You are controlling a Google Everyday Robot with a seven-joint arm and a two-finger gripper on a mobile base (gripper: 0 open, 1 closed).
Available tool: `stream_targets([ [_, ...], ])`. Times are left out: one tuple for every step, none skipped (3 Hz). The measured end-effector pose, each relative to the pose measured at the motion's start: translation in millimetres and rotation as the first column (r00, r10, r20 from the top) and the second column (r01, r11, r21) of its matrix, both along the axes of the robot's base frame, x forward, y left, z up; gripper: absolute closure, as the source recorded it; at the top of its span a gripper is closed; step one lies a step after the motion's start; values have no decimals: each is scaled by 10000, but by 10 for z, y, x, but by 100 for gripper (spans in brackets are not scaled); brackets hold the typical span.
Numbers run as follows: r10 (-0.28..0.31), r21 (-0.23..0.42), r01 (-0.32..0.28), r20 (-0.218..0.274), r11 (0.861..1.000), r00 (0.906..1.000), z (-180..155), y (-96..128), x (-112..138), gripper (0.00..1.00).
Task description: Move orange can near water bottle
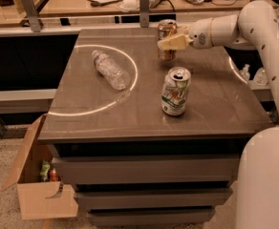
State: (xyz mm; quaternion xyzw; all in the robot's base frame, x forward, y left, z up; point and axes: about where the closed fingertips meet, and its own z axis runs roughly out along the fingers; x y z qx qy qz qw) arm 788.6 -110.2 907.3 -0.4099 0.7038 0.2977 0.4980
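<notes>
The orange can stands upright at the back middle of the table. My gripper reaches in from the right and is closed around the can's middle, with a pale finger across its front. The can's base is at or just above the tabletop. The water bottle lies on its side on the left half of the table, cap pointing to the back left, inside a bright ring of light. It is about a can's height to the left of the orange can.
A white-and-green can stands upright in front of the orange can, nearer the front edge. A cardboard box sits on the floor at the lower left. Small bottles stand beyond the table's right edge. A cluttered counter lies behind.
</notes>
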Motion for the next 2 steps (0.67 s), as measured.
stream_targets([
  [1598, 450, -1565, -832, 9867, 9836, -34, 219, -427, 100],
  [3137, 710, -3080, -943, 9487, 9448, -23, 530, -747, 100],
])
